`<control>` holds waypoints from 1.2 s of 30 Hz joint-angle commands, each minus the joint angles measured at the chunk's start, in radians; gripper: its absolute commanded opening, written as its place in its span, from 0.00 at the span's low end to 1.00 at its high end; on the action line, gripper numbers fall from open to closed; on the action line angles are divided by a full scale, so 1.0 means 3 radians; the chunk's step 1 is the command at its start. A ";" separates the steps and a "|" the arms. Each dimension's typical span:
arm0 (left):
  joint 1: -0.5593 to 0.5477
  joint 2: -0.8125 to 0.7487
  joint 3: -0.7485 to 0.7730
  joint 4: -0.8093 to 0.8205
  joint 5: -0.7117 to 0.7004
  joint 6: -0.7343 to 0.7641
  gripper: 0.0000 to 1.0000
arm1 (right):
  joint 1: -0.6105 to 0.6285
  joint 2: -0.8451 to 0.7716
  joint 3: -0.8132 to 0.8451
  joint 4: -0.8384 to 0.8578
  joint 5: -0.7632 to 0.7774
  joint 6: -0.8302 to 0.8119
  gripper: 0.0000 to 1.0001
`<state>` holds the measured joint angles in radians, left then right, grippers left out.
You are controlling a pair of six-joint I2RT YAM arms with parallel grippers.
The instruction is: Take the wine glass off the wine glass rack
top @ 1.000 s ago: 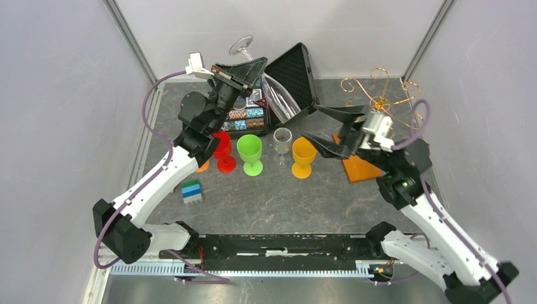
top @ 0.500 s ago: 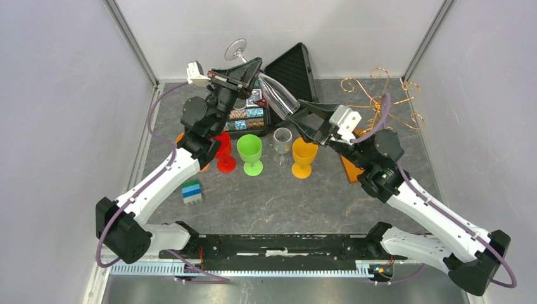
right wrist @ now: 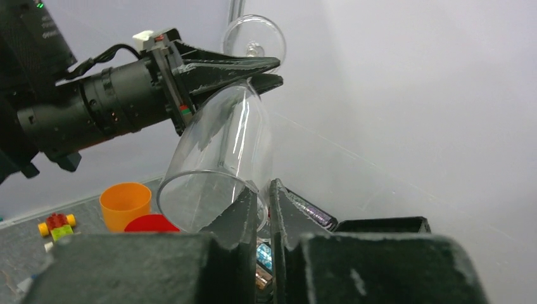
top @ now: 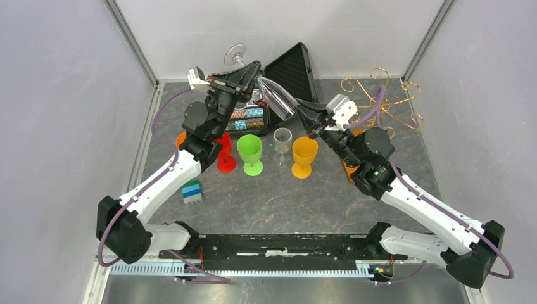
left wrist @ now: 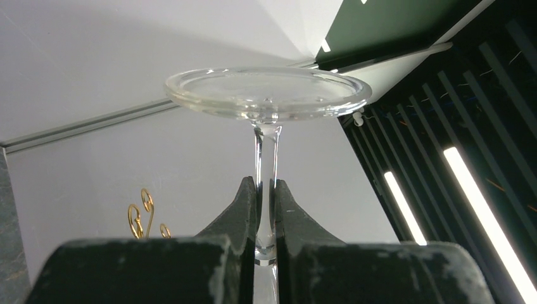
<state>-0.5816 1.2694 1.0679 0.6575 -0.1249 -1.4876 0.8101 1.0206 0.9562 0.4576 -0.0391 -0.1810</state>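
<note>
**Glass held off the rack, both hands on it**

Grey marbled table [top: 272, 196], with white walls [top: 63, 95] on three sides. On the table are a red goblet [top: 223, 152], a green goblet [top: 249, 152], an orange goblet [top: 304, 155], a small clear cup [top: 282, 140], a striped block [top: 191, 191] and an open black case [top: 294, 69] at the back.

The wine glass [top: 275, 95] is clear, with a long bowl, a thin stem and a flat round foot. It hangs in the air over the back of the table, tilted, with the foot up toward the back wall and the bowl mouth down toward the right. It is well apart from the wine glass rack [top: 380, 95], whose gold scrolls stand at back right.

The left hand [top: 255, 68] is pinched tight on the stem just under the foot. The right hand [top: 303, 107] is narrow, and its fingers [right wrist: 244, 218] are closed on the bowl wall at the rim.

A second ago the right hand was spread wide, high over the table and clear of the glass. It has since swung left to the bowl and closed. The left hand kept its grip on the stem, and the foot has drifted slightly left.
</note>
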 commanded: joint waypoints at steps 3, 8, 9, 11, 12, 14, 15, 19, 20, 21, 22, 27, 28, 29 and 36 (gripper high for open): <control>0.0016 -0.0061 -0.0144 0.0446 0.0087 -0.0303 0.13 | 0.0019 0.0039 0.0246 0.0050 0.0345 0.0360 0.00; 0.0016 -0.0125 -0.0283 0.0736 0.0178 -0.0196 0.53 | 0.0023 0.0057 0.0394 -0.0037 0.0524 0.0503 0.00; 0.0015 -0.0139 -0.0300 0.0760 0.0210 -0.0148 0.58 | 0.0023 0.0055 0.0421 -0.0042 0.0524 0.0510 0.00; 0.0016 -0.0172 -0.0318 0.0789 0.0323 -0.0060 0.69 | 0.0017 0.0047 0.0511 -0.0109 0.0548 0.0564 0.00; 0.0016 -0.0189 -0.0323 0.0790 0.0382 -0.0028 0.74 | 0.0017 0.0043 0.0573 -0.0182 0.0557 0.0580 0.00; 0.0016 -0.0215 -0.0337 0.0790 0.0566 0.0040 0.84 | 0.0023 0.0012 0.0657 -0.0301 0.0593 0.0598 0.00; 0.0016 -0.0228 -0.0355 0.0771 0.0657 0.0054 0.87 | 0.0020 -0.0008 0.0689 -0.0361 0.0609 0.0603 0.00; 0.0045 -0.0337 -0.0514 0.0716 0.1022 0.0128 0.95 | 0.0019 -0.0113 0.0927 -0.0879 0.0704 0.0746 0.00; 0.0056 -0.0379 -0.0554 0.0683 0.1131 0.0174 1.00 | 0.0021 -0.0124 0.1020 -0.1081 0.0699 0.0748 0.00; 0.0074 -0.0451 -0.0588 0.0628 0.1222 0.0258 1.00 | 0.0020 -0.0134 0.1140 -0.1346 0.0698 0.0738 0.00; 0.0085 -0.0513 -0.0608 0.0565 0.1327 0.0396 1.00 | 0.0021 -0.0134 0.1250 -0.1603 0.0728 0.0736 0.00; 0.0098 -0.0994 -0.0381 -0.0808 0.1578 0.1652 1.00 | 0.0020 -0.0005 0.1965 -0.3087 0.0584 0.0676 0.00; 0.0098 -0.1103 -0.0307 -0.1223 0.1544 0.1928 1.00 | 0.0021 0.0032 0.2079 -0.3372 0.0512 0.0650 0.00; 0.0098 -0.1197 -0.0213 -0.1562 0.1506 0.2229 1.00 | 0.0023 0.0051 0.2144 -0.3584 0.0475 0.0644 0.00; 0.0098 -0.1800 0.0172 -0.3251 0.0791 0.3492 1.00 | 0.0021 0.0025 0.2100 -0.4465 0.0007 0.0588 0.00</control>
<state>-0.5571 0.8043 1.0657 0.0002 0.2428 -0.7525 0.8116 1.0157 1.5799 -0.6647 0.0795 0.0174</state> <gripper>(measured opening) 0.993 0.025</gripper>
